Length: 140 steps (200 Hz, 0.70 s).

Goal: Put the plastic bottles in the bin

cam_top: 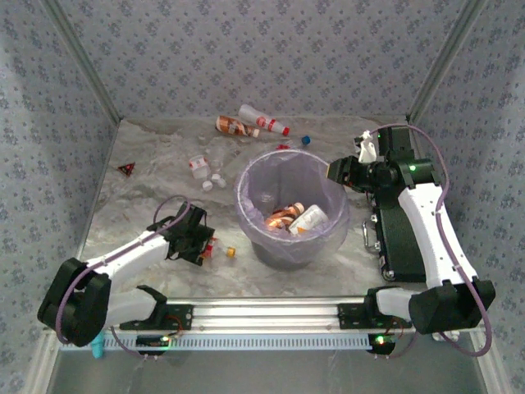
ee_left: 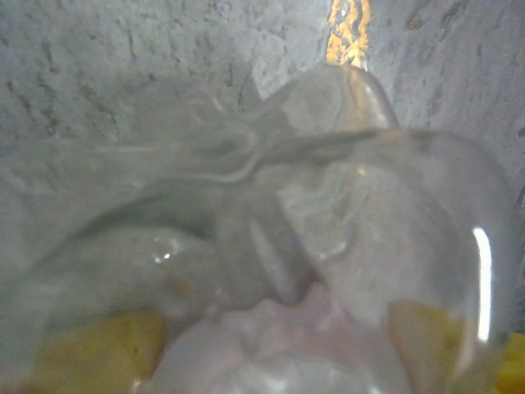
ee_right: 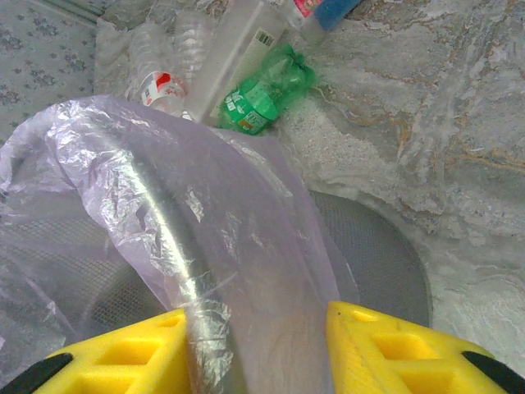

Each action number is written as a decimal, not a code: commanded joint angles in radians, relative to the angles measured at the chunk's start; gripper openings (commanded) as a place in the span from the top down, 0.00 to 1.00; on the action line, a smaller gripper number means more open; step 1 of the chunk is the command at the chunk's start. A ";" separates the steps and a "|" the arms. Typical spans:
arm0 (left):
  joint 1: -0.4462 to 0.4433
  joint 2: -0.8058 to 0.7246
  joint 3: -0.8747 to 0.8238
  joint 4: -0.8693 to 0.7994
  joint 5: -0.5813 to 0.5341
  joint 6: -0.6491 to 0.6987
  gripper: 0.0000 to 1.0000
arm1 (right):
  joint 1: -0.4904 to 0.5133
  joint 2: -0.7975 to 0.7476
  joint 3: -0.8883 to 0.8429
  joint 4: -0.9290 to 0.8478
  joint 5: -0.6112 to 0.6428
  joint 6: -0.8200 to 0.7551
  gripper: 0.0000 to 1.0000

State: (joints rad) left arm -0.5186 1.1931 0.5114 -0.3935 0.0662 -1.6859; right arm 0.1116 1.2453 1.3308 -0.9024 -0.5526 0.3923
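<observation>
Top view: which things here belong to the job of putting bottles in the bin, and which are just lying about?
Job: bin; bottles inside it; bottles at the far edge; clear bottles left of the bin.
Lying about: red triangle; light blue stick; black case.

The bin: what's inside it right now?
In the bin, an orange-labelled bottle and a white bottle lie side by side. Its near wall and the lavender bag hide the rest of the floor.
</observation>
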 commanded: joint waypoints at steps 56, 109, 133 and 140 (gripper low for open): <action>0.030 -0.035 0.151 -0.084 -0.024 0.154 0.41 | 0.024 -0.033 0.002 -0.013 0.004 0.019 0.56; 0.089 -0.108 0.408 -0.278 -0.158 0.471 0.50 | 0.070 -0.040 0.000 0.017 -0.053 0.020 0.56; 0.109 -0.124 0.496 -0.342 -0.190 0.573 0.55 | 0.095 -0.043 0.018 0.025 -0.060 0.016 0.53; 0.111 -0.123 0.524 -0.352 -0.199 0.608 0.57 | 0.098 -0.046 0.024 0.025 -0.053 0.015 0.51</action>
State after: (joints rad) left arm -0.4202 1.0874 0.9508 -0.6369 -0.0673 -1.2518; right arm 0.1875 1.2228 1.3304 -0.8848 -0.5663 0.4026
